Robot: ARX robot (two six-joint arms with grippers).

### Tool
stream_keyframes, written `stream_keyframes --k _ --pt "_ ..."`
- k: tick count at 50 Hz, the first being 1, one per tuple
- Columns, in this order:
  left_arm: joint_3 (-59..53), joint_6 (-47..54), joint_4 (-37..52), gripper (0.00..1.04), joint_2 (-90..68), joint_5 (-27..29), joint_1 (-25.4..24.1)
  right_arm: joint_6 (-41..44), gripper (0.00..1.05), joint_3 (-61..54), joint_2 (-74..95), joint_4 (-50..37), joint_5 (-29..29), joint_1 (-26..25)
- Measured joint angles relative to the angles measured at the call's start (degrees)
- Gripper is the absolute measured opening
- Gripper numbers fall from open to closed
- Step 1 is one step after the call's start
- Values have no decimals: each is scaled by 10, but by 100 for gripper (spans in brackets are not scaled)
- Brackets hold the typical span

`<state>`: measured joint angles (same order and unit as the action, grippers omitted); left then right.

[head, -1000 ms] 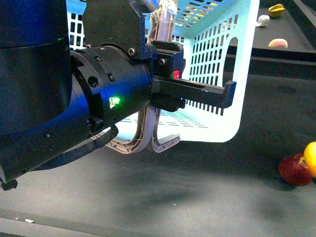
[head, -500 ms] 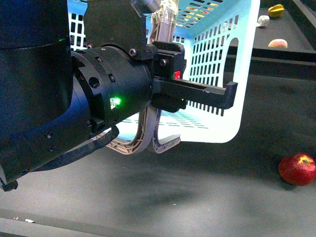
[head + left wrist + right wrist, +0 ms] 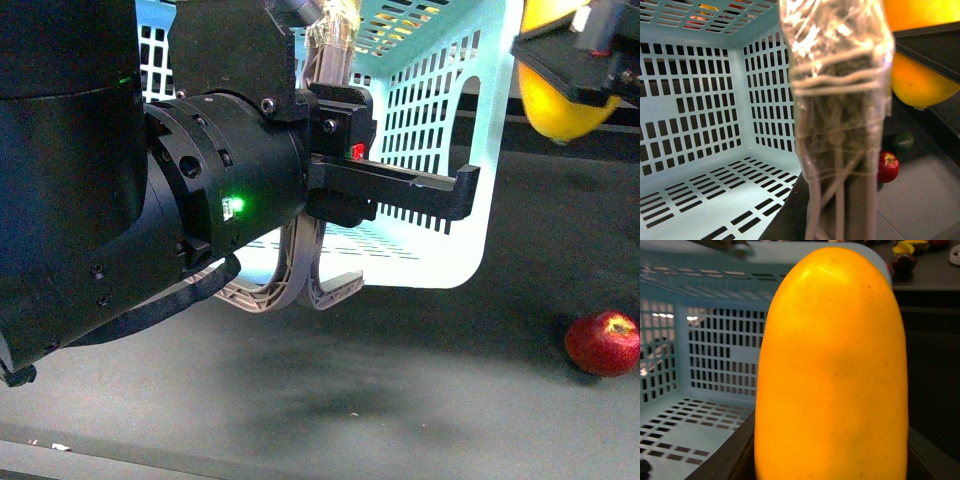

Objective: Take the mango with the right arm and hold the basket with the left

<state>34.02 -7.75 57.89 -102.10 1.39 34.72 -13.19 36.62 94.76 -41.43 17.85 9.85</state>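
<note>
— What took up most of the front view?

— The bulky black left arm (image 3: 150, 200) with its green light. One long flat black finger (image 3: 400, 185) of the left gripper (image 3: 458, 195) lay across the slotted wall of the large light-turquoise plastic basket (image 3: 480, 250), mid-worktop. I couldn't tell how far its fingers were spread, or whether they gripped.

— And the other?

— The small boxy black right gripper (image 3: 575, 65) was clamped on the smooth oval yellow mango (image 3: 560, 115), held aloft just beside the basket's right wall. A round red apple (image 3: 603, 342) lay by the worktop's right edge.
</note>
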Motion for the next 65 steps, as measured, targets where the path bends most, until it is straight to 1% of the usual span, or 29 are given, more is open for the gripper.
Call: stream_keyframes --k 7,14,25,39,44,46,47,49,54,57,60,65 --pt "0 0 0 5 0 -1 0 -20 56 32 31 -2 -32 43" --pt "0 0 0 5 0 -1 0 -31 56 56 64 -2 -45 61" --pt "0 0 0 5 0 0 0 -42 56 103 122 10 -73 72" --pt "0 0 0 5 0 0 0 -56 56 138 163 19 -91 74" --pt "0 0 0 5 0 0 0 -59 68 141 167 19 -99 76" --pt "0 0 0 5 0 0 0 -61 72 141 167 17 -101 77" --pt "0 0 0 5 0 -1 0 -63 75 141 167 15 -104 78" --pt "0 0 0 5 0 -1 0 -65 79 141 167 11 -106 79" --pt "0 0 0 5 0 -1 0 -72 93 132 154 -7 -110 82" --pt "-1 2 -1 5 0 -4 0 -73 98 120 140 -16 -113 82" --pt "-2 0 -2 5 -2 -3 0 -77 96 99 111 -23 -116 82" --pt "-4 -3 -2 5 -3 0 0 -82 96 50 41 -31 -118 72"
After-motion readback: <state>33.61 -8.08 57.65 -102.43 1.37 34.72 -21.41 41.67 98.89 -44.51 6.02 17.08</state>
